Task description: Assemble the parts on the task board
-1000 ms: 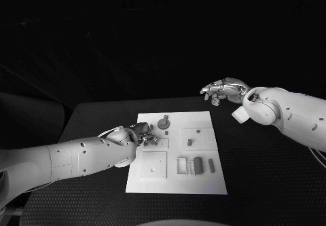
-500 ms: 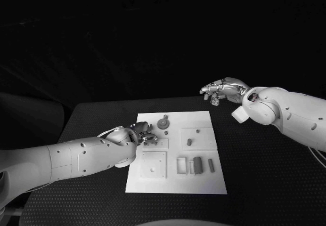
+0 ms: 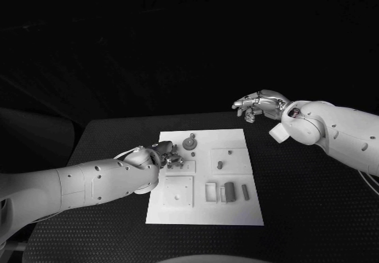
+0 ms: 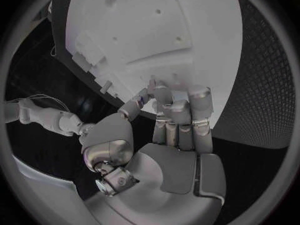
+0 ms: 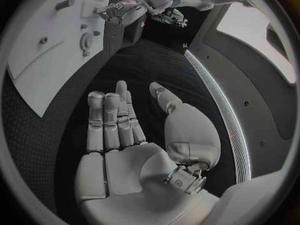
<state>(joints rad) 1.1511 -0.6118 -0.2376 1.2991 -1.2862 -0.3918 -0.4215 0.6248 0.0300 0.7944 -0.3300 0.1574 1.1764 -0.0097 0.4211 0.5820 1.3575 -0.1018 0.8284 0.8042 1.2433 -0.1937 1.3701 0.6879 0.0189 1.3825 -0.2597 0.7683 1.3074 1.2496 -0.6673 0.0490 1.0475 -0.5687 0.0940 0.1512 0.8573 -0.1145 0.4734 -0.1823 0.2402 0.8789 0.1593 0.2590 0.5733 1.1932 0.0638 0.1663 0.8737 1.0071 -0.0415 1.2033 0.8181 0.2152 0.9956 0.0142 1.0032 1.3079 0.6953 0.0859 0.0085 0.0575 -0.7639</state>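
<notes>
At the middle of the black table (image 3: 300,186) lies the white task board (image 3: 201,181), its long sides running from the near edge toward the far edge. Small grey parts sit on it — a gear (image 3: 190,144) near the far edge, a short peg (image 3: 220,164) toward the right side, and a block (image 3: 230,191) with a thin bar (image 3: 246,191) just beside it nearer the front. Over the board's left edge, the left hand (image 3: 162,154) has its fingers curled in together above a small rectangular plate; whether they pinch a part I cannot tell. Well off the board, above the table's far right corner, the right hand (image 3: 259,104) hangs — its fingers loosely bent, slightly apart, holding nothing.
</notes>
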